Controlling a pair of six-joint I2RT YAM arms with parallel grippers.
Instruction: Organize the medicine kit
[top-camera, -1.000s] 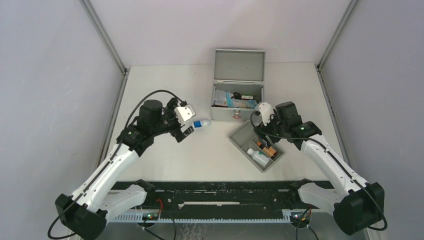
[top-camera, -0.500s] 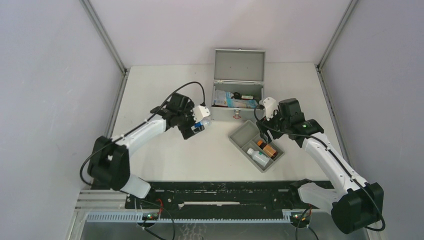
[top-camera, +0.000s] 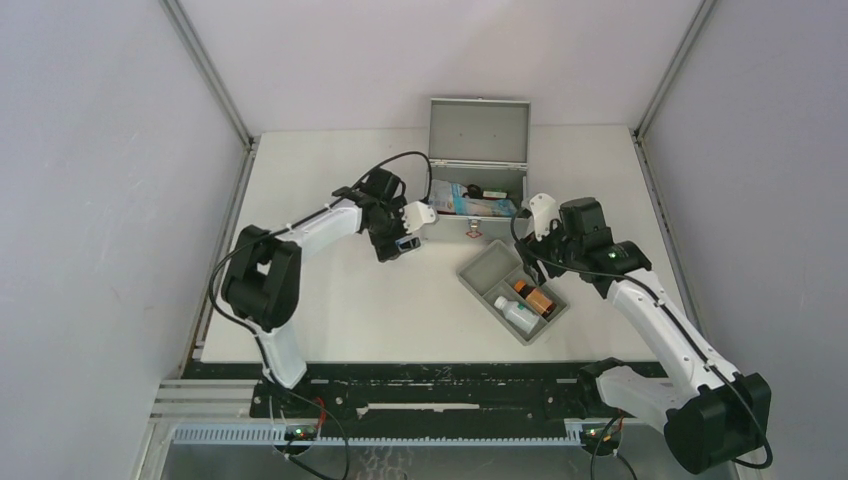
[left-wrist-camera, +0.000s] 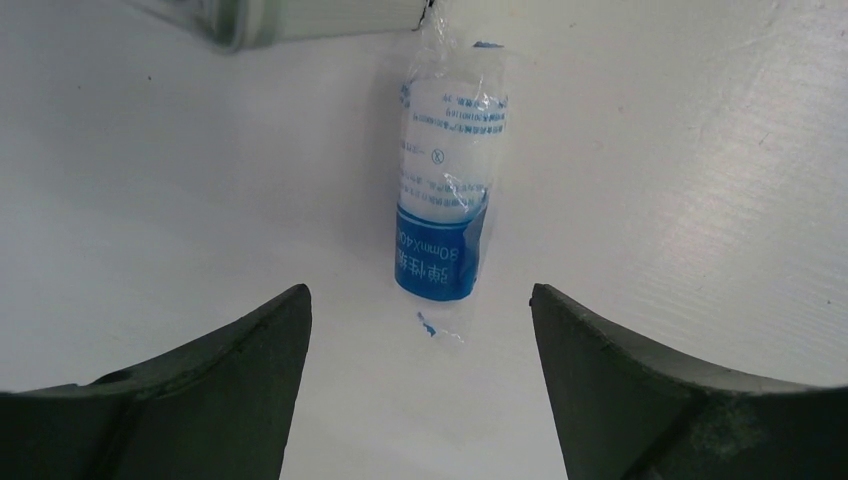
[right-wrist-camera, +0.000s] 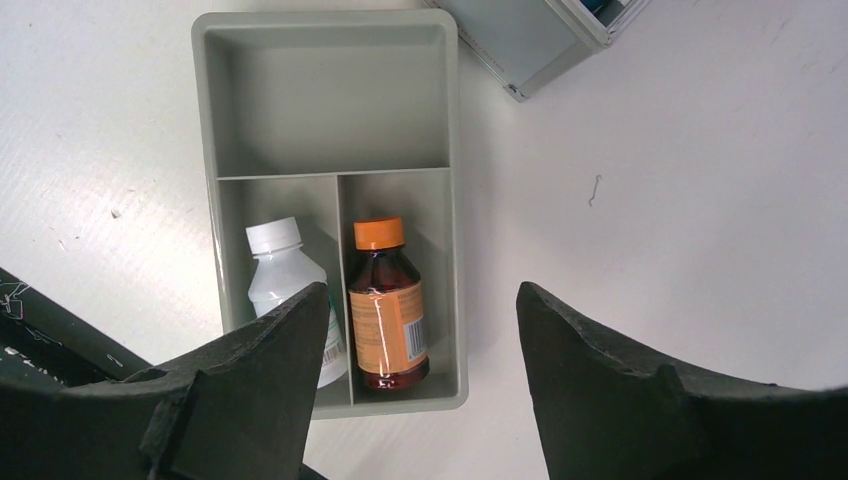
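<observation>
The medicine kit (top-camera: 478, 131) stands open at the back centre, lid upright, with blue and white packs inside; its red-white sticker faces front. A bandage roll (left-wrist-camera: 445, 190), white and blue in clear wrap, lies on the table just in front of the kit's corner (left-wrist-camera: 300, 15). My left gripper (top-camera: 401, 243) hovers over the roll, open and empty, with the roll just ahead of its fingertips in the left wrist view (left-wrist-camera: 420, 295). My right gripper (top-camera: 531, 262) is open and empty above the grey tray (top-camera: 481, 270).
The grey tray (right-wrist-camera: 330, 100) holds an amber bottle (right-wrist-camera: 388, 305) with an orange cap and a white bottle (right-wrist-camera: 285, 275) side by side; its large compartment is bare. A corner of the kit (right-wrist-camera: 540, 40) sits just beyond the tray. Grey walls enclose the table.
My left arm has stretched forward and right toward the kit, bringing its gripper over the bandage roll. My right gripper has barely moved above the tray.
</observation>
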